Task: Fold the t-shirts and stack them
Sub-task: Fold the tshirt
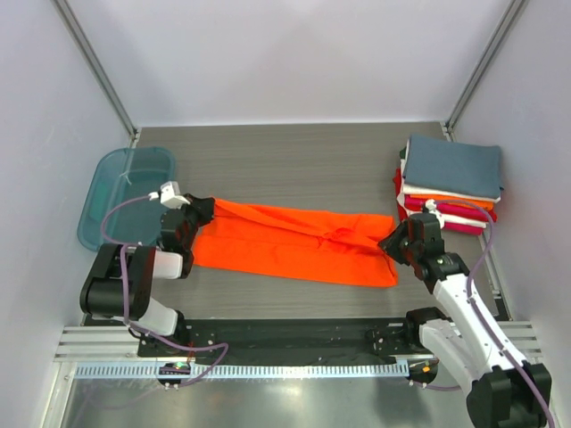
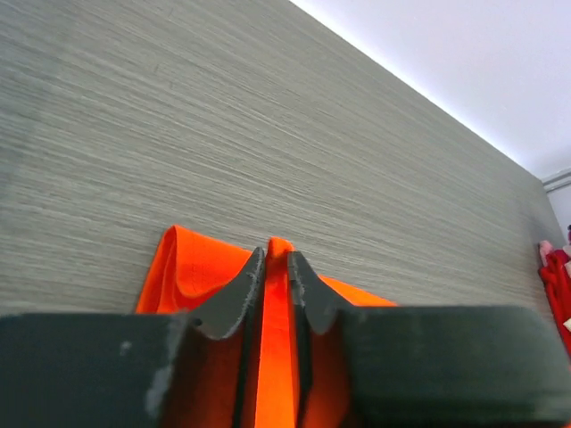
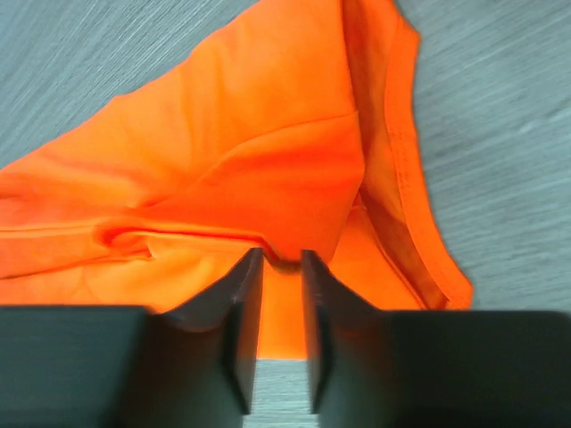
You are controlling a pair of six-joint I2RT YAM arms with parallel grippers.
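Starting at the left edge of the tabletop (image 1: 285, 160): one teal tub (image 1: 120, 192) is sitting there, not part of the job. Just right of it, the left gripper (image 1: 198, 212) is clamping down on a raised fold at the left end of the orange t-shirt (image 1: 285, 239) (the wrist view is showing a ridge of cloth squeezed between its two fingers).

The shirt is lying as a long band across the near-middle of the tabletop, running from one gripper to the other. I reckon each arm is taking an end so the cloth is lying flat and straight for the next fold.

At the right end, the right gripper (image 1: 390, 242) is sitting low over the hem with a narrow gap between its fingers. Cloth is showing in that gap, but I honestly can't tell whether it's gripping or letting go.

By the far right corner the stack of folded t-shirts (image 1: 451, 165) is sitting out of the way, leaving room for folding.

Count: one tub, two grippers, one loose shirt, and four colours in the stack: slate, white, orange, crimson.
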